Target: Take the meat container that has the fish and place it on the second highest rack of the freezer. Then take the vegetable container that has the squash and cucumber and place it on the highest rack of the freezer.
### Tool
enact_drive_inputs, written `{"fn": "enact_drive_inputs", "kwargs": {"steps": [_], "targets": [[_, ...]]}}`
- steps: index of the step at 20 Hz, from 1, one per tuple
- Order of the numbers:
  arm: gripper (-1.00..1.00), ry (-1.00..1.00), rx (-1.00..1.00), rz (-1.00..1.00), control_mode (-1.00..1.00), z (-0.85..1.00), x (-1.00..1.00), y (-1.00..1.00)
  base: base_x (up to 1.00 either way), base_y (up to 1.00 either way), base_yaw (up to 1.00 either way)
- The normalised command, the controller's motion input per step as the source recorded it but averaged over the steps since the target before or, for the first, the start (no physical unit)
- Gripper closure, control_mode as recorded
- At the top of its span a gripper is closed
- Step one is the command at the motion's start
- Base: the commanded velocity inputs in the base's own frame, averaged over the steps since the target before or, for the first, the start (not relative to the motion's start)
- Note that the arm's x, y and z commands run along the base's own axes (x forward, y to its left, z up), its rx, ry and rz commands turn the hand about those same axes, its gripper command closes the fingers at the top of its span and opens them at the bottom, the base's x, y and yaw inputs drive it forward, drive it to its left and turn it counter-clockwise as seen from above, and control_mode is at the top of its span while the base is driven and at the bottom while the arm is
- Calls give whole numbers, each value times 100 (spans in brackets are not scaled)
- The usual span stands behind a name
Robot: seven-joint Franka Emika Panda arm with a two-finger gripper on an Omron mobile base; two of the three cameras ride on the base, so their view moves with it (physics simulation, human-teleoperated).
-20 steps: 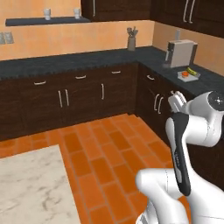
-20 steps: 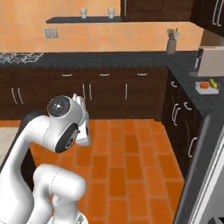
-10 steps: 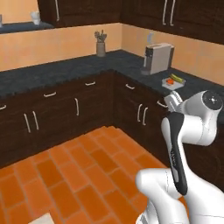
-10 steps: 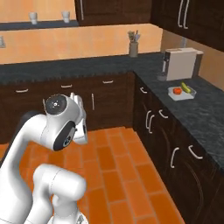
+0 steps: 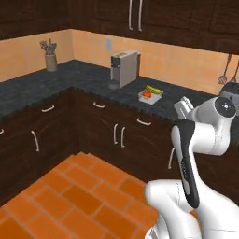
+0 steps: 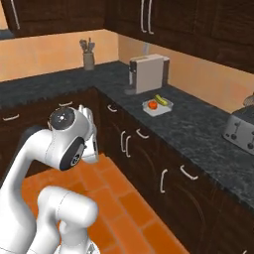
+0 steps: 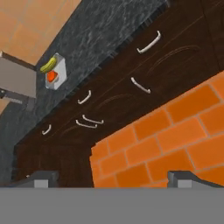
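Note:
A small white container (image 5: 150, 94) (image 6: 158, 105) (image 7: 54, 72) sits on the dark counter beside a coffee machine. It holds a long yellow-green piece and a round red piece; I cannot tell whether it is the vegetable container. The meat container with the fish and the freezer are out of view. My gripper (image 7: 113, 179) is open with nothing between its fingertips (image 7: 41, 179), held folded close to the arm (image 5: 184, 107) (image 6: 91, 136). It hangs over the orange tiled floor, well short of the counter.
A boxy coffee machine (image 5: 125, 68) (image 6: 148, 73) stands on the L-shaped dark counter (image 5: 88, 77). A utensil holder (image 5: 50, 59) (image 6: 89, 58) is in the far corner, a toaster (image 6: 241, 125) further right. Dark cabinets with handles (image 7: 148, 43) line the counter; orange tiles (image 5: 70, 196) lie before them.
The whole picture has shifted: the base has turned, so the counter corner slid left and the container and coffee machine came nearer. The arm keeps its folded pose, gripper still open.

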Motion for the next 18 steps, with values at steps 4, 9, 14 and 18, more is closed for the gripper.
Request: {"fn": "enact_drive_inputs", "kwargs": {"steps": [4,9,14,18], "targets": [[-100,0,0,0,100,0,0,0,85,10,-60],[-100,0,0,0,100,0,0,0,92,45,-56],[-100,0,0,0,100,0,0,0,83,85,-37],[-100,0,0,0,100,0,0,0,91,78,-34]]}}
